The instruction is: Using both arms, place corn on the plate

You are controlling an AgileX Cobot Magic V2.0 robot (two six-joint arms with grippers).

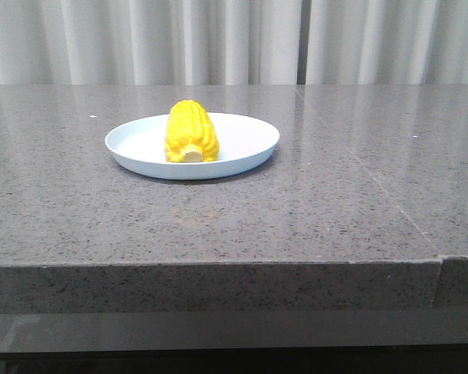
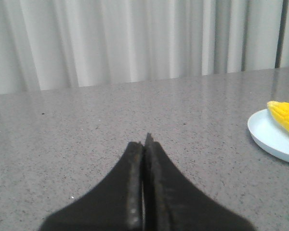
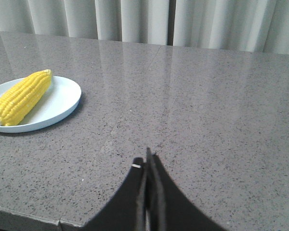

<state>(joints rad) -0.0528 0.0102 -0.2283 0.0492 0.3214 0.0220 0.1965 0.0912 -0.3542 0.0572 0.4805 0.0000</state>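
Observation:
The yellow corn [image 1: 191, 132] lies on the pale blue-white plate [image 1: 249, 148] at the table's middle left, its pale stub end toward the front. No arm or gripper shows in the front view. In the left wrist view my left gripper [image 2: 144, 140] is shut and empty over bare table; the plate [image 2: 269, 137] and the corn's tip [image 2: 285, 115] sit apart from it at the frame's edge. In the right wrist view my right gripper [image 3: 147, 159] is shut and empty near the table's front edge, well apart from the plate [image 3: 62, 103] and the corn [image 3: 20, 98].
The grey speckled stone table [image 1: 335, 195] has a seam running down its right part and a front edge [image 1: 218, 265]. White curtains [image 1: 218, 39] hang behind the table.

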